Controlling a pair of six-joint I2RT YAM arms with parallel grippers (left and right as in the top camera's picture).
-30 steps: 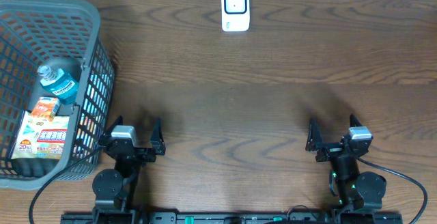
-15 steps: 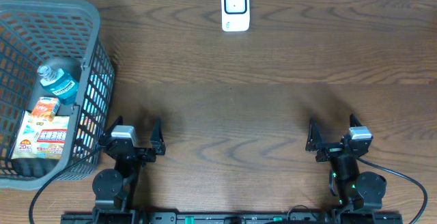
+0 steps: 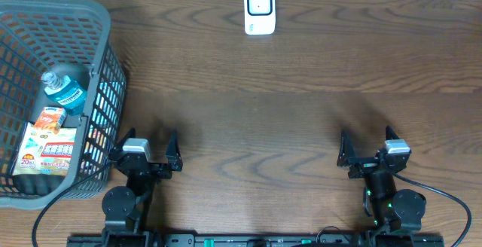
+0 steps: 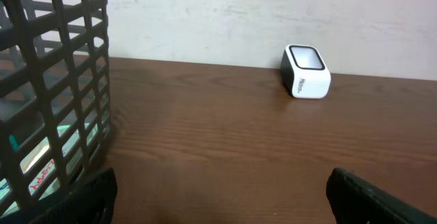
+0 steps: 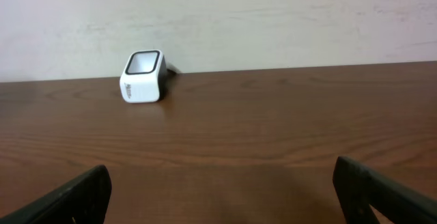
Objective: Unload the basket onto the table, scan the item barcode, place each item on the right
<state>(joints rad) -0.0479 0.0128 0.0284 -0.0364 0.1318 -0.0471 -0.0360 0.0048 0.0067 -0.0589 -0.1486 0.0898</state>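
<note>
— Bench (image 3: 301, 111) of dark wood, pale wall behind; the scanner (image 3: 260, 9) stands at the far edge, centre. Where are the items?

— All in the basket (image 3: 53, 7) at the left: a bottle (image 3: 64, 93) lying beyond a carton (image 3: 49, 150). Nothing is out on the bench yet.

— Fingers?

— Left fingers (image 4: 372, 193) stand wide and hold nothing, just beside the basket's near corner. Right fingers (image 5: 68, 197) are equally wide and empty, well apart from everything.

— Recommended method for the step in hand?

— I judge it a pick from the basket, best done by the left arm. Rise over the rim, come down vertically, take the bottle across its body and keep clear of the mesh wall. Where the barcode sits cannot be told, so expect to turn the item before the scanner's window.
</note>
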